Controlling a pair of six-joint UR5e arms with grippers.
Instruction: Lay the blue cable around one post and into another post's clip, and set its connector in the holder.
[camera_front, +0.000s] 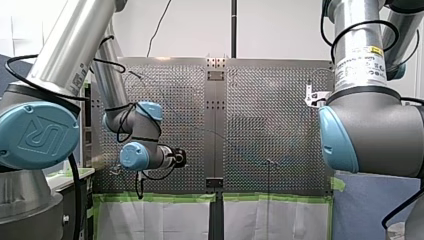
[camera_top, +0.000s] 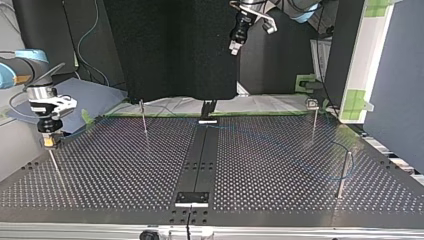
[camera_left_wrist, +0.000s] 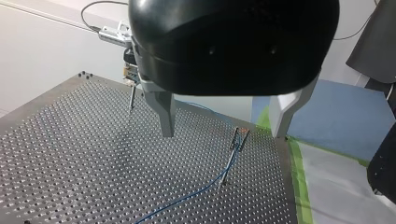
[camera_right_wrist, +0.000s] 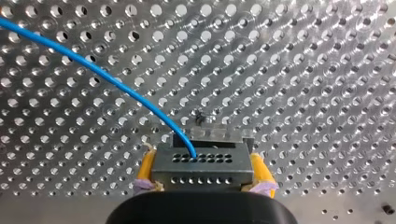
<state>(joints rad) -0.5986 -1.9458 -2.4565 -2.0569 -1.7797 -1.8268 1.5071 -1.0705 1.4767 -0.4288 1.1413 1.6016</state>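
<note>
Firstly, our right claw (camera_right_wrist: 202, 156) is clamped on the metal connector (camera_right_wrist: 201, 170), with its yellow pads (camera_right_wrist: 145, 168) pressing on both sides of the block. The blue cable (camera_right_wrist: 93, 70) leaves the connector's face and curves away ahead of this claw, over the perforated surface (camera_right_wrist: 303, 70). From across the surface, we see a thin post (camera_top: 56, 167) standing right under the same claw. Further along, the cable lies on the surface and reaches a clip post (camera_left_wrist: 232, 158), which stands below our left claw (camera_left_wrist: 223, 135), between its fingers (camera_left_wrist: 166, 112). The cable runs close along that post, though we cannot tell whether it sits in the clip. Our left claw hangs well above the surface, fingers spread apart and holding nothing.
</note>
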